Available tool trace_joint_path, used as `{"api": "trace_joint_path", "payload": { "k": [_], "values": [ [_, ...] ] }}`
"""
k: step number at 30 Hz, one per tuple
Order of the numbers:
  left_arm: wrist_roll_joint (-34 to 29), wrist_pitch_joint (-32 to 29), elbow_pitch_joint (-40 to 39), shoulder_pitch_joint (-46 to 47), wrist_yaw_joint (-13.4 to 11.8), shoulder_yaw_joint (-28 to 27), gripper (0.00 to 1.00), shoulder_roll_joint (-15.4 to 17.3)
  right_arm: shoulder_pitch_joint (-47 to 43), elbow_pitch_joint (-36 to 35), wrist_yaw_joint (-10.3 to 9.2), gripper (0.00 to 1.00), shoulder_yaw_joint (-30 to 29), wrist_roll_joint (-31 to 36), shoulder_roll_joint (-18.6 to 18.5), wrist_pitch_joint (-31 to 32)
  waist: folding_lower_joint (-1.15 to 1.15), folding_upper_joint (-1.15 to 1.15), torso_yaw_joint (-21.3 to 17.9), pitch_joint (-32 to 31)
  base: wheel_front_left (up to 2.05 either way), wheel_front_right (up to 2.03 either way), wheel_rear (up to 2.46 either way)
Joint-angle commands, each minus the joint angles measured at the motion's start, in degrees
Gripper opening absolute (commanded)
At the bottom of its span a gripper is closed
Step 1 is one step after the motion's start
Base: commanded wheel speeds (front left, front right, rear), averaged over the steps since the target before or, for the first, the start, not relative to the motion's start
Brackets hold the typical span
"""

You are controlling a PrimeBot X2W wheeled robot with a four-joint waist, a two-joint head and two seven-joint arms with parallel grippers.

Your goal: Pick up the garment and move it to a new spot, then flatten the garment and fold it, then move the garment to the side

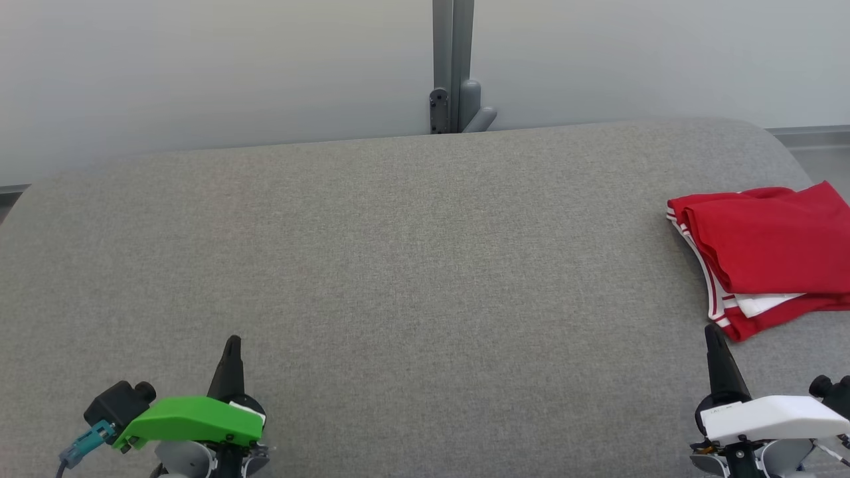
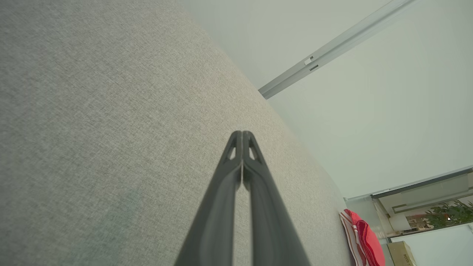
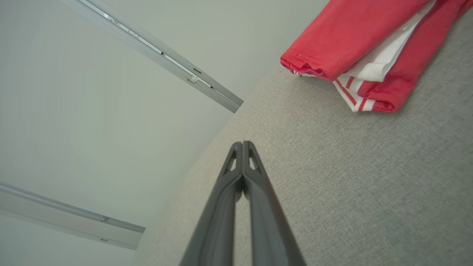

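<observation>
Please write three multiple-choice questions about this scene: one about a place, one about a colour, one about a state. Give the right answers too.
1. Where on the table does the garment lie?
A. in the centre
B. far on the robot's right
C. at the near left corner

2. What is the garment's main colour?
A. blue
B. green
C. red

3. How is the right gripper?
A. shut, holding nothing
B. shut on the garment
C. wide open

Answers: 1 B, it lies at the head view's right edge; 2 C, the cloth is red with white stripes; 3 A, its fingers meet over bare table, apart from the garment.
</observation>
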State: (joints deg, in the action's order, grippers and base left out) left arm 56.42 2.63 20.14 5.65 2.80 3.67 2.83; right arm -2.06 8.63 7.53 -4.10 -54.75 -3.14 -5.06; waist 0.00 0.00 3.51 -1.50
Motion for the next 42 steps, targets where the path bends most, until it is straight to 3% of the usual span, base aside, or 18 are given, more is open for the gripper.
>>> {"api": "trace_joint_path", "payload": {
  "k": [1,42],
  "values": [
    [1.6,-0.4,-0.5,1.9,0.6,-0.5,0.0,0.1,1.2,-0.4,-0.03,0.0,-0.4,-1.9,-0.5,0.4,0.0,0.0,-0.1,0.0,0.0,0.0,0.0],
    [23.1,-6.7,-0.2,5.3,3.3,-3.6,0.0,0.1,2.8,0.2,-0.02,0.0,-3.6,-24.9,-0.6,5.7,0.0,0.0,-1.9,0.9,0.0,0.0,0.0]
  ]
}}
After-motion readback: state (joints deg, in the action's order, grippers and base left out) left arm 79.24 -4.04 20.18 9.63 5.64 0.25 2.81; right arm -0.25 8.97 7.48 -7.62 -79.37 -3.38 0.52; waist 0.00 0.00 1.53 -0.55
